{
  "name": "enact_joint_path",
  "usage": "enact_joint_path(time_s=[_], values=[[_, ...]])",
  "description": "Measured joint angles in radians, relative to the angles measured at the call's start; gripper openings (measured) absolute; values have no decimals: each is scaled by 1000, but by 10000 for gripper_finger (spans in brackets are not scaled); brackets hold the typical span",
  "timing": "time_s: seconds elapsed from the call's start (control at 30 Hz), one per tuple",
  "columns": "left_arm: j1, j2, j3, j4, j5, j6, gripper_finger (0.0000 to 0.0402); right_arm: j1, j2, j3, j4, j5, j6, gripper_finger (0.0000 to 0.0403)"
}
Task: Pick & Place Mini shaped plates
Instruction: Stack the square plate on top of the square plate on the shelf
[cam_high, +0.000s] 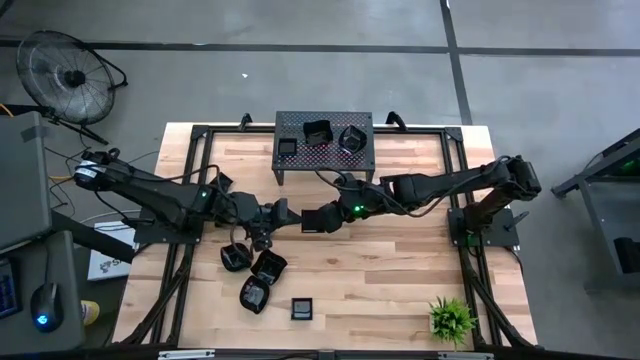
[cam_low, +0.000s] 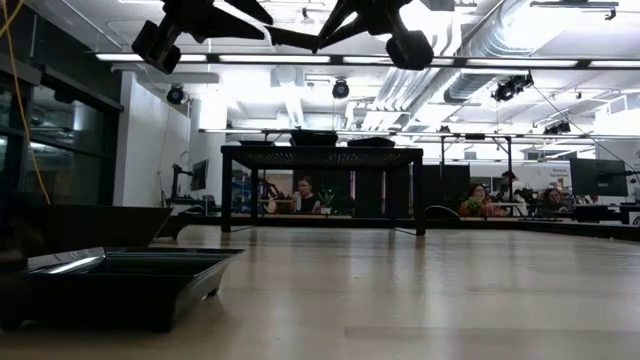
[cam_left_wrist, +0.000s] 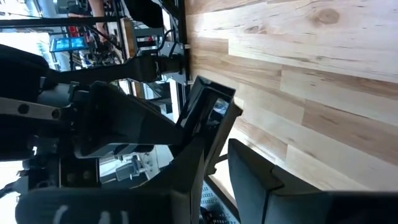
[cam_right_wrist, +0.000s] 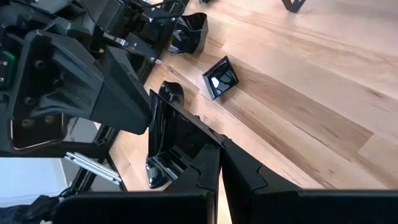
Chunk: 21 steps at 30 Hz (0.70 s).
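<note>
A: Where is the plate (cam_high: 322, 219)?
B: Above mid-bench, clear of the wood, between the two tools. The right tool (cam_high: 335, 217) has its fingers pressed together on the plate's rim; the right wrist view shows the plate (cam_right_wrist: 177, 140) standing on edge in that pinch.

A: And the left tool (cam_high: 285, 213)?
B: It meets the plate's other side. Its fingers are slightly spread, not yet closed on it.

A: The other plates?
B: Three lie on the stand (cam_high: 326, 137) at the bench's far edge. Four more sit on the bench (cam_high: 400, 280) near the front left, three clustered and a small square plate (cam_high: 302, 309) just apart.
</note>
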Motion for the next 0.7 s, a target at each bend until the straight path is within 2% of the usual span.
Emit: enact_joint_path(time_s=[0.2,0.7], values=[[0,9,0,7,1,0,69,0,0,-7,59,-7,0,5],[0,52,1,13,-13,1,69,0,0,-7,45,-4,0,4]])
